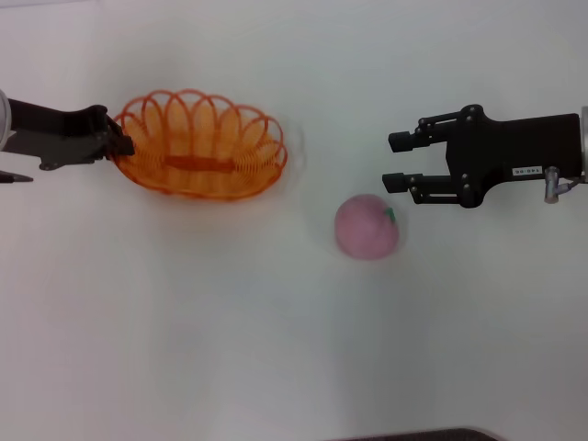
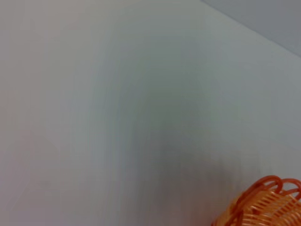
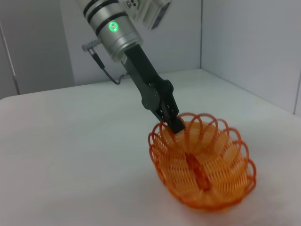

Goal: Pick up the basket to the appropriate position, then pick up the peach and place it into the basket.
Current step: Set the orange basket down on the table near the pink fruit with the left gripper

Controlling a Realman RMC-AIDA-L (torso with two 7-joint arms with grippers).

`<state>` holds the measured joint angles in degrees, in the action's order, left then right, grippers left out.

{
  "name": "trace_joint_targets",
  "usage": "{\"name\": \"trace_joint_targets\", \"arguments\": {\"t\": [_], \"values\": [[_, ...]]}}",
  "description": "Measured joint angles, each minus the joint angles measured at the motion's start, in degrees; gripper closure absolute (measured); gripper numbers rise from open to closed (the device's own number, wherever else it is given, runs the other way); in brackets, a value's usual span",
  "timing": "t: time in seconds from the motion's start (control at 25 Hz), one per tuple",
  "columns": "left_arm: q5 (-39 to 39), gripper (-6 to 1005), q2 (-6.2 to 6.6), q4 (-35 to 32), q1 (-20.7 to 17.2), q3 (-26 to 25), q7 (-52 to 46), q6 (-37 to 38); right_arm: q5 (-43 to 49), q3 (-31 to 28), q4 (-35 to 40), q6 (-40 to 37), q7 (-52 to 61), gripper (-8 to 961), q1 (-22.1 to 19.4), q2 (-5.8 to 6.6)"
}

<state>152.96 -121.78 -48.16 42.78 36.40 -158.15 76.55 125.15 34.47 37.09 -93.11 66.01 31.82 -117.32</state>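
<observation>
The orange wire basket (image 1: 202, 144) is on the left half of the white table. My left gripper (image 1: 124, 145) is shut on its left rim. The right wrist view shows the fingers of the left gripper (image 3: 173, 123) pinching the looped rim of the basket (image 3: 202, 165). I cannot tell whether the basket rests on the table or is just off it. A corner of the basket (image 2: 263, 205) shows in the left wrist view. The pink peach (image 1: 366, 227) lies right of centre with its green leaf mark facing right. My right gripper (image 1: 395, 161) is open and empty, just above and right of the peach.
The white table (image 1: 230, 349) bears only the basket and the peach. A grey wall (image 3: 244, 42) stands behind the table's far edge. A dark strip (image 1: 423, 435) shows at the near edge.
</observation>
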Motion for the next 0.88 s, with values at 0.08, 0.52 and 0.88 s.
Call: {"name": "trace_joint_targets", "arguments": {"t": [0.08, 0.52, 0.88], "values": [[0.0, 895, -0.04, 0.0, -0.3, 0.4, -0.6, 0.0, 0.0, -0.1, 0.0, -0.2, 0.0, 402, 0.0, -0.01], [-0.2, 554, -0.21, -4.0, -3.0, 1.7, 0.4, 3.5, -0.1, -0.5, 2.1, -1.9, 1.3, 402, -0.1, -0.50], [-8.8, 434, -0.18, -18.9, -9.6, 2.2, 9.4, 9.2, -1.5, -0.5, 3.7, -2.8, 7.5, 402, 0.6, -1.20]]}}
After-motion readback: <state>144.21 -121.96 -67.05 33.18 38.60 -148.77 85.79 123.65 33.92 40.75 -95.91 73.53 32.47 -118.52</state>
